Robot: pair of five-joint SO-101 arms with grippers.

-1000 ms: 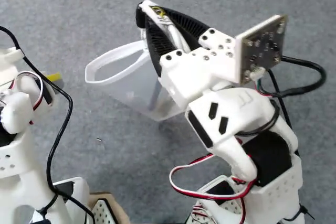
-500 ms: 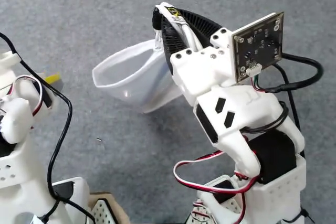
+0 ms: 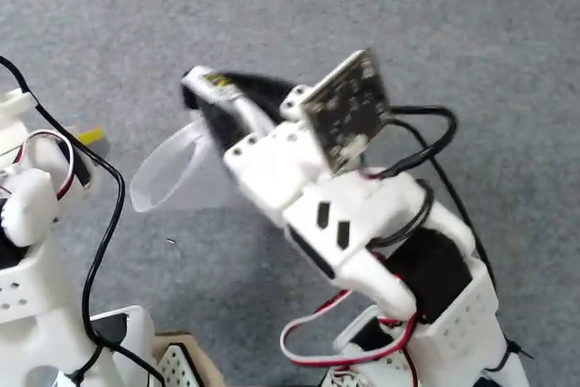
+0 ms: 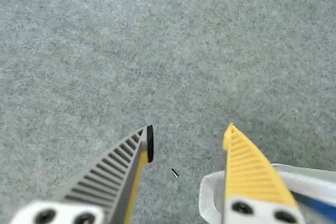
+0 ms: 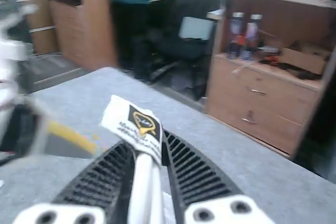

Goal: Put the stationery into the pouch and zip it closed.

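The translucent white pouch (image 3: 168,174) hangs tilted above the grey table, mouth toward the left arm. My right gripper (image 3: 207,97) is shut on its white edge strip with a yellow-and-black label (image 5: 137,123), the strip pinched between the black fingers (image 5: 186,174). My left gripper (image 4: 186,145) stands open over bare cloth, its grey finger (image 4: 131,158) and yellow finger (image 4: 247,174) well apart. The pouch rim (image 4: 299,177) lies just beside the yellow finger, with something blue (image 4: 321,208) inside. The left arm's yellow finger (image 3: 89,136) shows at the table's left side.
Grey cloth (image 3: 453,52) covers the table, with open room at the back and right. A tiny black speck (image 4: 174,172) lies on it between the left fingers. The right arm's cables (image 3: 426,133) loop beside its wrist. Office furniture (image 5: 262,103) stands beyond the table.
The right arm has swung left and lowered, carrying the pouch toward the left arm. The pouch's mouth now looks flatter and narrower. The left arm has kept still.
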